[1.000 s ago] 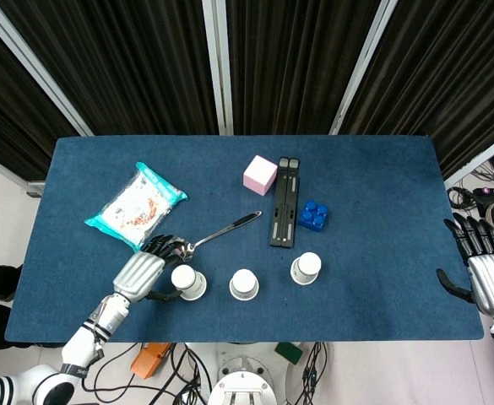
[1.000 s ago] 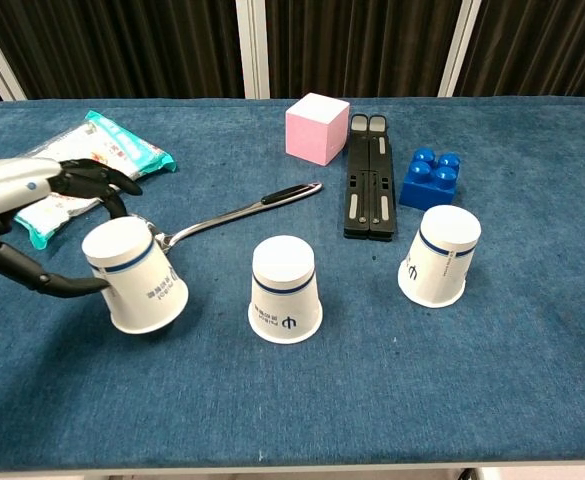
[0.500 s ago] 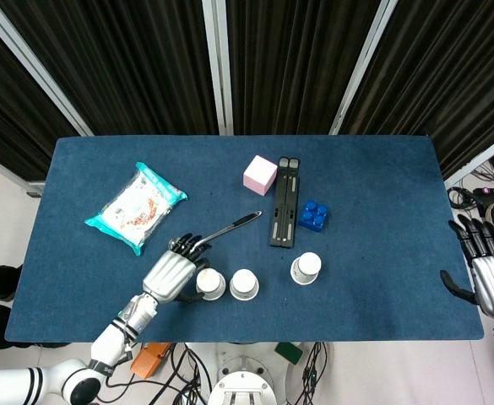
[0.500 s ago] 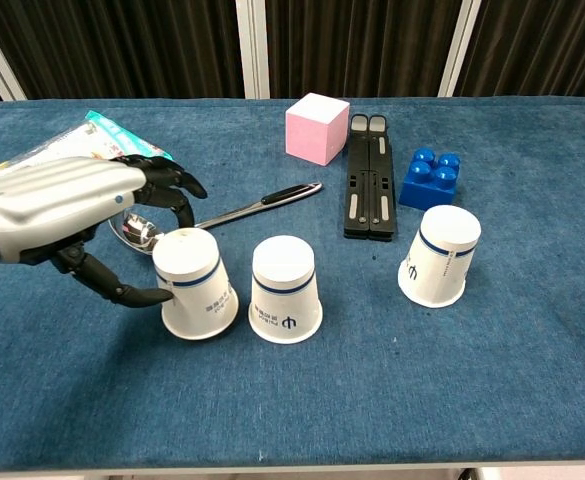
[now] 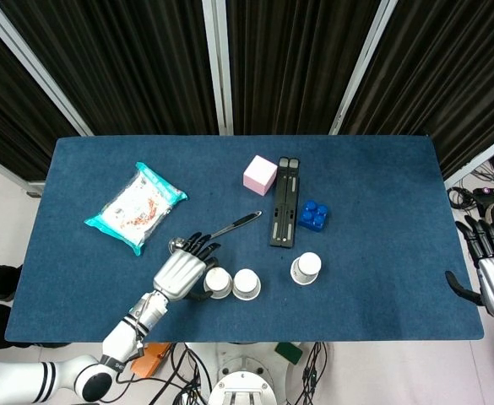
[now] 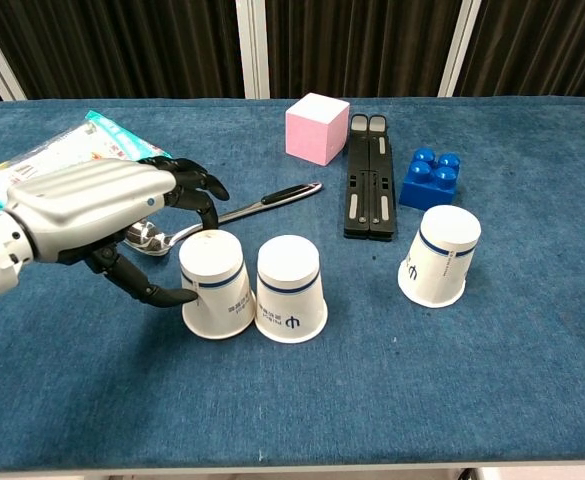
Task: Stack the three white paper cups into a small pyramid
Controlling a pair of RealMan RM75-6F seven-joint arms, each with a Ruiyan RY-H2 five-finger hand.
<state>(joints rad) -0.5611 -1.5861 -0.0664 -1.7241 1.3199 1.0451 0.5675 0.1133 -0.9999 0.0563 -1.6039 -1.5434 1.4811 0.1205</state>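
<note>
Head view: high, looking straight down, whole table [image 5: 382,253]. Chest view: low, near front edge, facing curtains [image 6: 352,45]. Shared: tabletop centre.

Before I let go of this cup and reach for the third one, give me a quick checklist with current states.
1. Left hand holds left cup: ok.
2. Left cup against middle cup, rims touching: ok.
3. Both base cups inverted, standing on the table: ok.
4. Third cup level: ok, it stands inverted.
5. Spoon clear of the base: ok, it lies behind.
6. Right hand free: ok, open at the table edge.
</note>
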